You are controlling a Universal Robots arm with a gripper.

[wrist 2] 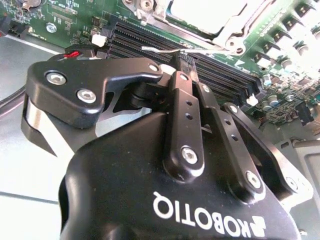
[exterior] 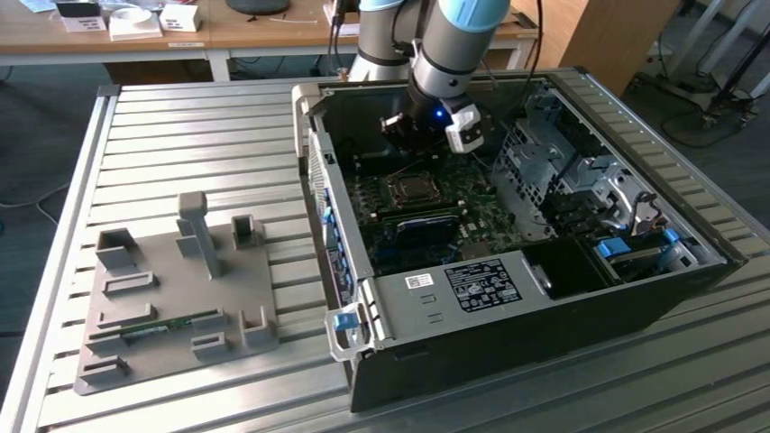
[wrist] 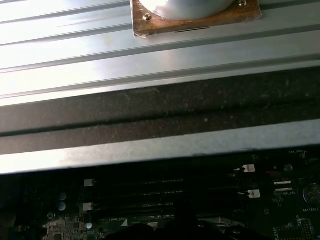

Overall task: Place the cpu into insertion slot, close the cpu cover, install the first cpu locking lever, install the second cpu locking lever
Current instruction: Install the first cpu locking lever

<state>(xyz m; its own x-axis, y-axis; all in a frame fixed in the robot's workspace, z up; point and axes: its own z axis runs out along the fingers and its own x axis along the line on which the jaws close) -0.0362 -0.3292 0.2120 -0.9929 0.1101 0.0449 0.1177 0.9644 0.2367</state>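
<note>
In the exterior view my gripper [exterior: 417,152] reaches down into the open computer case [exterior: 506,361], just behind the CPU socket. The cpu cover [exterior: 413,188] lies flat over the socket on the motherboard [exterior: 481,216], and the cpu [exterior: 414,188] shows in its open centre. In the second wrist view the black fingers [wrist 2: 186,115] are pressed together, and the gripper [wrist 2: 182,59] meets a thin wire locking lever [wrist 2: 155,49] that sticks out from the corner of the silvery cpu cover [wrist 2: 227,31]. I cannot tell if the lever is pinched or only touched. The bright cpu [wrist 2: 205,7] sits inside the frame.
Black memory slots [wrist 2: 135,37] run beside the socket. A drive cage [exterior: 565,171] and a labelled power supply [exterior: 481,284] crowd the case. A grey fixture plate [exterior: 169,289] holding a memory stick [exterior: 157,328] lies on the slatted table [exterior: 180,135]. The case wall [wrist: 160,145] stands close by.
</note>
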